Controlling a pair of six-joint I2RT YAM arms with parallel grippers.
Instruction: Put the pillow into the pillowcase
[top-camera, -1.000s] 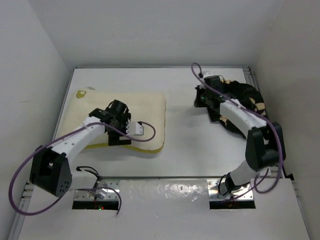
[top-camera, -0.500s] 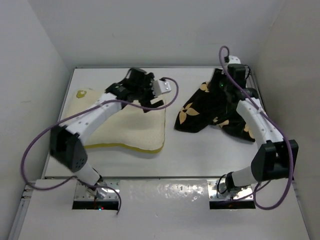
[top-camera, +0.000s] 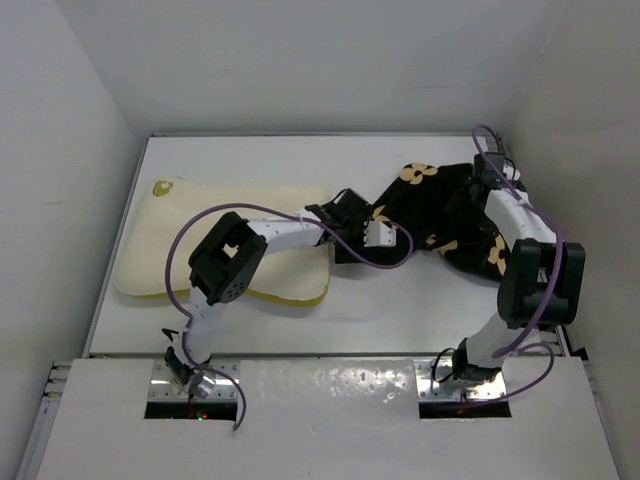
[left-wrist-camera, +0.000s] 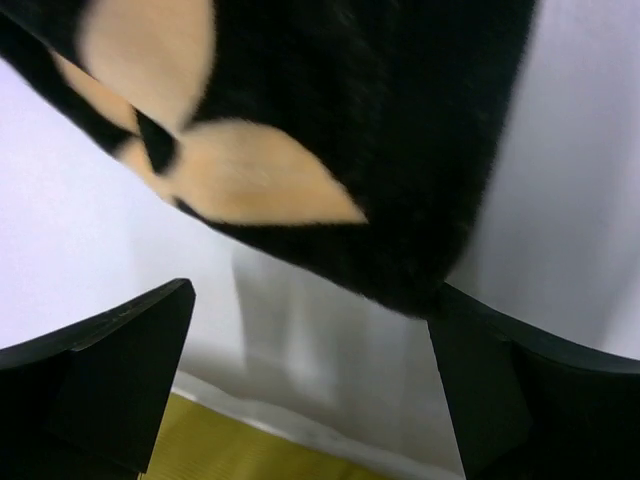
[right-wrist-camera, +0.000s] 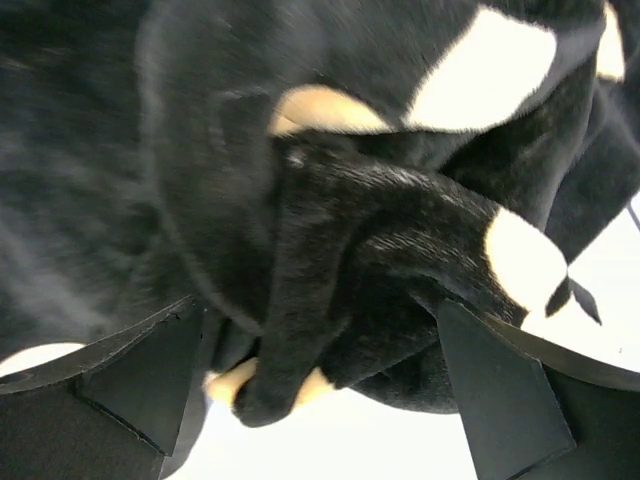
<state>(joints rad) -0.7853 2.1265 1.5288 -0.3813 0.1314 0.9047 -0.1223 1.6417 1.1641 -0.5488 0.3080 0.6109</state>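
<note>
Black plush pillowcase (top-camera: 432, 212), printed with tan flower motifs, lies crumpled on the far right part of the white table (top-camera: 400, 300). Whether its mouth is open cannot be told from any view. The cream pillow (top-camera: 160, 240) lies flat on the left part of the table, wholly outside the case. Its yellow-green side band (top-camera: 270, 297) runs along the near edge and its round logo (top-camera: 162, 187) sits at the far left corner. The pillow's right end is just beside the case's left corner.

The left arm is folded sharply at the elbow over the pillow's near edge. Its forearm runs rightward across the pillow, bringing the left gripper (top-camera: 350, 208) to the case's left corner. In the left wrist view the jaws of this gripper (left-wrist-camera: 312, 295) stand wide apart, with the fabric corner ahead of the gap. The case's corner meets the right finger's tip in that view, though real contact cannot be judged.

The right arm rises from its base, bends at the right table edge and reaches back to the far right, with the right gripper (top-camera: 476, 195) over the case. In the right wrist view its jaws (right-wrist-camera: 318, 305) are likewise spread, with bunched fabric lying between them, not pinched.
</note>
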